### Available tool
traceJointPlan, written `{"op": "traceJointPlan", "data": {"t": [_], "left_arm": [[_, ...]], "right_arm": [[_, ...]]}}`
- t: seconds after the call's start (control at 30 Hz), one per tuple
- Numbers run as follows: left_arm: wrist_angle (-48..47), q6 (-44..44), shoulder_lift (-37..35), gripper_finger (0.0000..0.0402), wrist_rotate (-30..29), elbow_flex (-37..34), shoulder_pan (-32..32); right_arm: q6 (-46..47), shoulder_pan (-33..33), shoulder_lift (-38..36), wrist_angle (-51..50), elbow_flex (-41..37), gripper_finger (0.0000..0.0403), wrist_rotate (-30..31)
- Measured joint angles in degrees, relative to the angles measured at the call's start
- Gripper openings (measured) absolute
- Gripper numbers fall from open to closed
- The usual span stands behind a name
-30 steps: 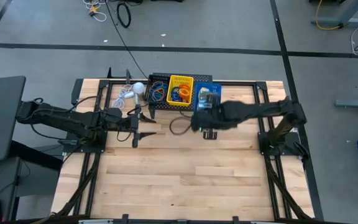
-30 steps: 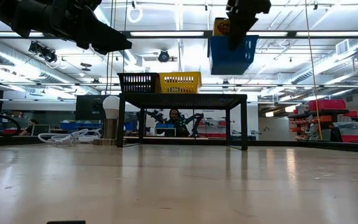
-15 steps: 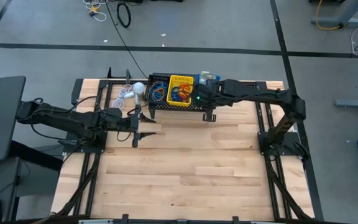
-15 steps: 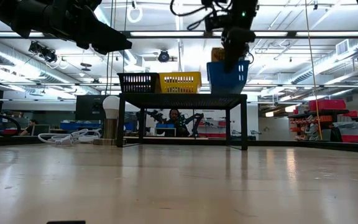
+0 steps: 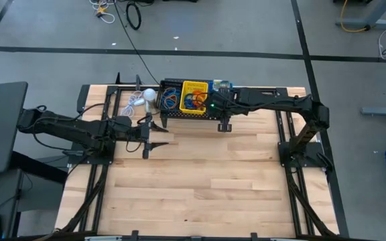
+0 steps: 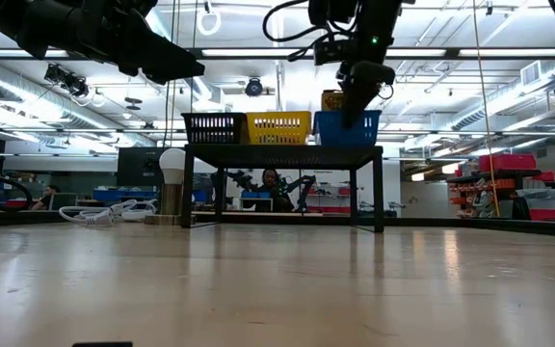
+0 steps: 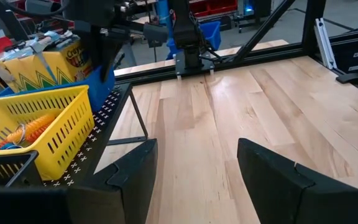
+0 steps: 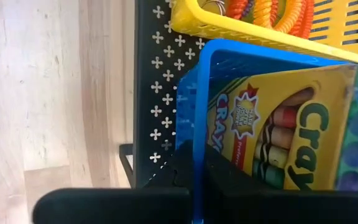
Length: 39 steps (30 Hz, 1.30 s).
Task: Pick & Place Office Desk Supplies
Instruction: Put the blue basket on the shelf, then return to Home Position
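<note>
Table [image 5: 200, 181]: light wood planks, bare over the near half.
Stand [image 6: 282, 154]: large black mesh stand at the far middle of the table, carrying all three trays in a row on its top.
Left arm: reaches in from the left side and hangs over the table short of the stand; left gripper [image 5: 154, 136] holds nothing, its fingers [image 7: 129, 180] partly open over bare wood.
Right arm: stretches from the right side across to the stand's right end; right gripper [image 6: 357, 85] comes down from above, its fingers [image 8: 182, 168] pinched shut on the blue tray's rim.
Black tray [image 6: 214, 127]: left end of the row, touching the yellow tray; coloured loops seem to lie in it, though the overhead view is too small to be sure.
Yellow tray [image 6: 278, 127]: middle of the row, between the other two.
Blue tray [image 6: 347, 127]: right end, sitting on the stand top just beside the yellow tray.
Crayon boxes [image 8: 284, 134]: yellow-green, standing inside the blue tray and rising above its rim.
Rubber bands [image 8: 272, 14]: orange loops piled in the yellow tray.
White round object [image 6: 172, 162]: on the table just left of the stand, its cord coiled beside it.
</note>
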Motion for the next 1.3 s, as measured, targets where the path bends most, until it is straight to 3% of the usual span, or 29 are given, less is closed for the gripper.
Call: {"op": "traceJointPlan", "data": {"t": [0.4,0.83,1.03,1.3], "left_arm": [[0.03,0.35,-0.02,0.0227,-0.01,0.00,0.02],[0.03,0.28,-0.02,0.0227,-0.02,0.00,0.00],[0.03,0.25,-0.02,0.0227,-0.01,0.00,0.01],[0.03,0.20,-0.06,0.0227,-0.02,0.00,0.01]], "right_arm": [[-1.49,-0.02,0.00,1.05,-0.02,0.0011,-3.66],[0.48,0.07,0.00,0.98,-0.02,0.0088,-3.59],[0.46,1.79,0.00,0.99,-0.02,0.0146,-2.48],[3.38,5.37,0.00,-0.06,2.79,0.0228,4.54]]}}
